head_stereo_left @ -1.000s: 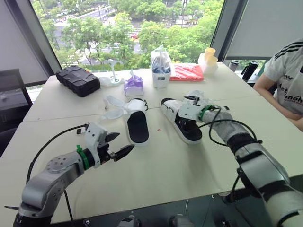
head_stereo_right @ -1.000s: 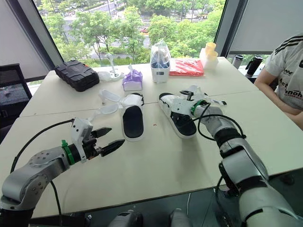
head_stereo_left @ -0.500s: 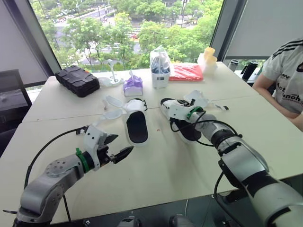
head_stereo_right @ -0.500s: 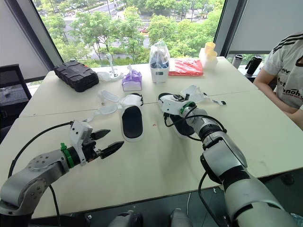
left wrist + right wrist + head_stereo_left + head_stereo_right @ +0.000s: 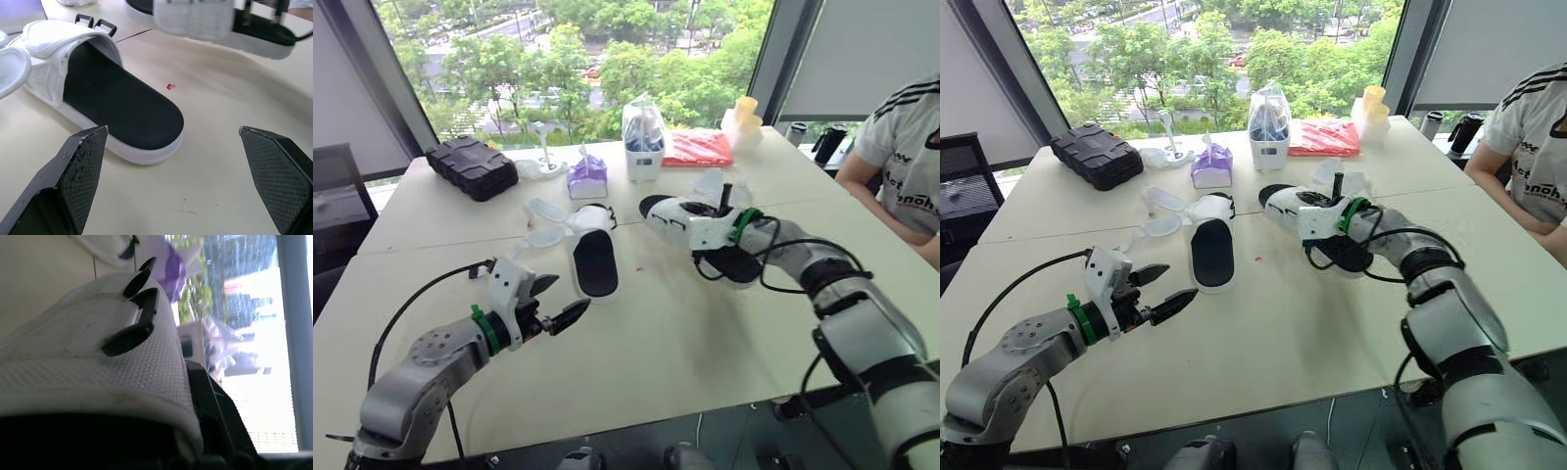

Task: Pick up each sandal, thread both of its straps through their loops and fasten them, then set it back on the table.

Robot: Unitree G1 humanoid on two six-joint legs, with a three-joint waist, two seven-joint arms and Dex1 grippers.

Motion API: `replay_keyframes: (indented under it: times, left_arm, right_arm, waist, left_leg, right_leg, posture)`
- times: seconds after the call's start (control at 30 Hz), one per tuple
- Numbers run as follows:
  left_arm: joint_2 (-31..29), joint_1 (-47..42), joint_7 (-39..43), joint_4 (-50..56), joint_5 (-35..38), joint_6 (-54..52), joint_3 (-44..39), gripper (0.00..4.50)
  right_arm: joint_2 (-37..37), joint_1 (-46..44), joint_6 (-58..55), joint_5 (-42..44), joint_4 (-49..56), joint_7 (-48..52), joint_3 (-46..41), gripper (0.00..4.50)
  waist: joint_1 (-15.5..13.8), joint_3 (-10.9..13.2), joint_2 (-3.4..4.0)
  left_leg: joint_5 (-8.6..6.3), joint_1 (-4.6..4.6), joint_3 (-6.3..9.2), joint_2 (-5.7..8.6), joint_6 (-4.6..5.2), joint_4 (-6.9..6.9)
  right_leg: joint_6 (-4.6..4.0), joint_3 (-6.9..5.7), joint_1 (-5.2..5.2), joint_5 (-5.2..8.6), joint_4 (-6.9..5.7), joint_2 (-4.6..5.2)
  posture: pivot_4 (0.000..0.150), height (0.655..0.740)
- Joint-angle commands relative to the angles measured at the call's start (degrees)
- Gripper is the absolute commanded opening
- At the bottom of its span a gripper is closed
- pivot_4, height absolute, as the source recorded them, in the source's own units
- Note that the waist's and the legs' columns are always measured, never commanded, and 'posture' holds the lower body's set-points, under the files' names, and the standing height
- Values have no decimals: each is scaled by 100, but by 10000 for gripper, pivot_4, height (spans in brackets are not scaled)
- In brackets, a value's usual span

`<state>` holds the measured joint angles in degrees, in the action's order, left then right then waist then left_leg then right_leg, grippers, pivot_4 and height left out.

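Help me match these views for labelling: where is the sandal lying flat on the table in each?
Left eye view: sandal left of centre.
Right eye view: sandal left of centre.
Left wrist view: sandal just beyond left gripper, jaws open.
Right wrist view: sandal probably the white edge beside purple pack.
Landmark: purple pack behind it.

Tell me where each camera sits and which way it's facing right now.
Head pair: on the head, looking forward and down over the table; both arms show, left gripper open, right gripper gripping the held sandal.
Left wrist: looks along its own fingers at the flat sandal.
Right wrist: close against the held sandal's strap and black loops.
Shared: head pair and left wrist both show the flat sandal.
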<state>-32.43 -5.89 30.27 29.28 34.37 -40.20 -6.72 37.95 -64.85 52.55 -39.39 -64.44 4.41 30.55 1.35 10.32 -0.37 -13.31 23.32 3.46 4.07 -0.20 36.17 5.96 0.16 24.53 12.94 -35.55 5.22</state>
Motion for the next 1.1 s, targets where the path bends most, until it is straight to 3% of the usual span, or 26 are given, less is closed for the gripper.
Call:
replay_keyframes:
  times: [0.03,0.33,0.63,0.67,0.83,0.93,1.0,1.1]
  left_arm:
    - [-37,-205,187,-73,-54,184,72,45000]
    - [-16,-600,536,-459,-195,304,413,45000]
    - [-135,-749,873,-496,-582,475,997,45000]
    - [-231,-666,1015,-469,-720,593,1158,45000]
    - [-520,-499,1395,-517,-1258,1154,1556,45000]
    - [-608,-461,1588,-637,-1605,1694,1699,45000]
    - [-586,-493,1742,-746,-1726,2040,1761,45000]
    - [-516,-569,1945,-896,-1795,2266,1844,45000]
  right_arm:
    - [601,215,1709,-170,1086,-48,72,538]
    - [887,1000,3272,-545,2061,-45,-19,538]
    - [396,1235,3300,-887,2220,102,93,538]
    - [376,1196,3279,-787,2103,229,179,7233]
    - [493,987,3141,-15,1669,1058,529,30637]
    - [765,1029,2703,1193,1785,2025,840,44453]
    - [1218,1341,1711,2709,2451,3301,1054,44453]
    - [1798,1782,228,4255,3569,4770,953,44453]
  waist:
    - [-8,0,1]
    - [-28,0,-2]
    - [-23,0,-2]
    - [-23,0,-2]
    - [-33,1,-2]
    - [-41,1,-3]
    - [-63,2,-3]
    - [-69,2,-3]
  left_leg:
    - [0,-1,0,0,0,0]
    - [1,-18,-14,-3,1,6]
    - [2,-27,-21,-3,0,6]
    - [2,-27,-21,-3,0,6]
    - [1,-39,-28,-3,2,4]
    - [-1,-69,-28,-3,5,4]
    - [-6,-105,-20,-6,15,0]
    - [-16,-106,-13,-5,31,7]
  right_leg:
    - [0,1,0,0,-1,0]
    - [-1,24,-14,0,-5,-7]
    - [-1,36,-13,1,-16,-9]
    - [-1,36,-13,1,-18,-9]
    - [-18,44,-21,10,-20,-9]
    - [-22,47,-55,12,-19,-8]
    - [-25,41,-104,15,5,-8]
    - [-26,35,-123,16,28,0]
  posture:
    - [1500,7400]
    - [1500,7400]
    - [1500,7400]
    - [1500,7400]
    - [1500,7400]
    - [1500,7400]
    - [1500,7400]
    - [1500,7400]
